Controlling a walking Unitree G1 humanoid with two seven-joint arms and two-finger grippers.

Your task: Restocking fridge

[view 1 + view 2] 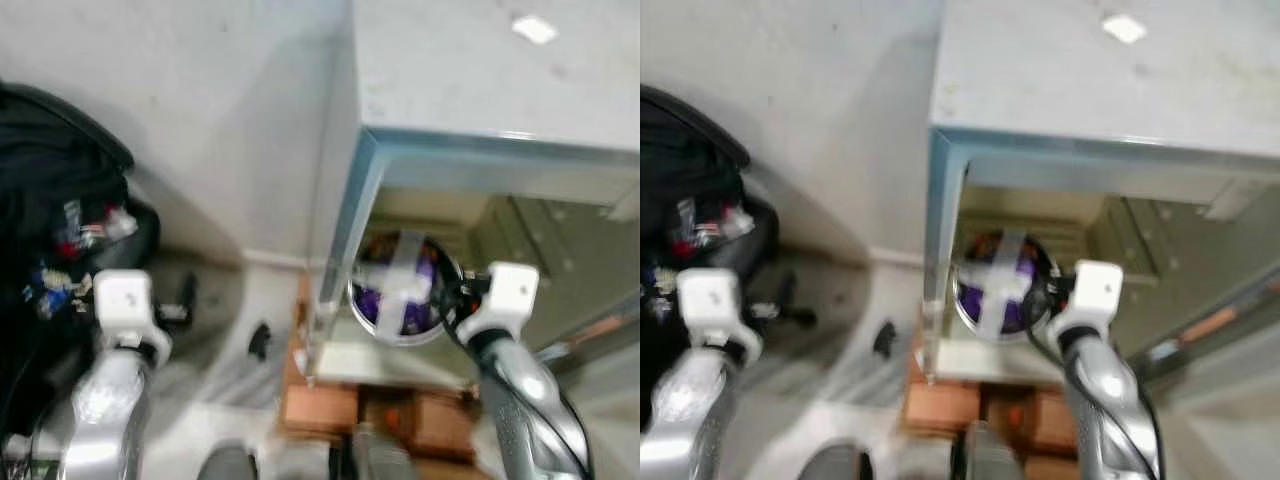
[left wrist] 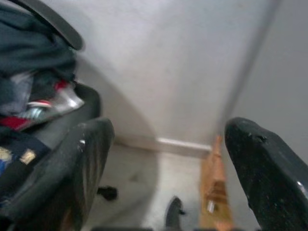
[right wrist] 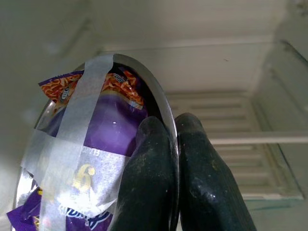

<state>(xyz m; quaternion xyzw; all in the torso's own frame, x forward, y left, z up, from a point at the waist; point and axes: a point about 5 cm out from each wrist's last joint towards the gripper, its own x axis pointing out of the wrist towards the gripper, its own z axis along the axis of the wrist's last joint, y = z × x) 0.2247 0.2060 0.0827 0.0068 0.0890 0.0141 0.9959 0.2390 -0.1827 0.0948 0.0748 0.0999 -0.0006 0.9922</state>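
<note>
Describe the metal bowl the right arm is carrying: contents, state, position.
The round shiny metal bowl holds purple snack packets with orange-red print, kept in by strips of pale tape crossed over its mouth. The right end effector pinches its rim, one black finger inside, one outside. It is held tilted, mouth towards the head camera, just inside the open white fridge, near its left wall. Whether it rests on a shelf cannot be told.
</note>
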